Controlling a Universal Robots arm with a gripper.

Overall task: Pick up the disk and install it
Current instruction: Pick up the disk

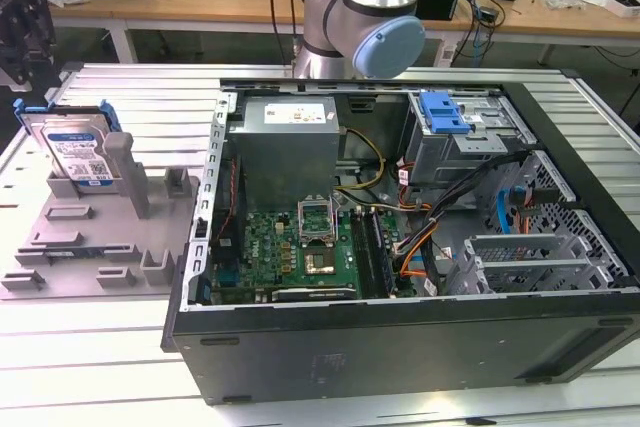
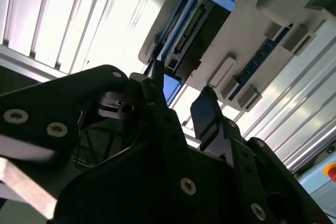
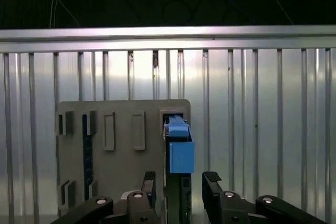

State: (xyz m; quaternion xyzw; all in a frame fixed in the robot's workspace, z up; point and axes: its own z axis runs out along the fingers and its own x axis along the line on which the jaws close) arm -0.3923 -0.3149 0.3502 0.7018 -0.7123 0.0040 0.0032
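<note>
The disk (image 1: pixel 75 152) is a silver drive with a white-and-blue label and a blue bracket. It stands on edge in a grey holder plate (image 1: pixel 90 242) on the exterior view's left. The arm's dark wrist end (image 1: pixel 20 37) hangs just above and beside it. In the first wrist view my gripper (image 3: pixel 181 182) is open, one finger (image 3: pixel 149 182) on each side of the disk's blue bracket end (image 3: pixel 181 153), without touching it. The second wrist view shows the gripper (image 2: pixel 181 98) and the disk's narrow edge (image 2: pixel 202 24) beyond the fingertips.
An open computer case (image 1: pixel 400 332) lies on the slatted metal table (image 1: pixel 100 367), right of the holder plate. Inside are a grey power supply box (image 1: pixel 290 147), the motherboard (image 1: pixel 300 247), cables, and a drive bay with a blue latch (image 1: pixel 443 112). A cluttered workbench stands behind.
</note>
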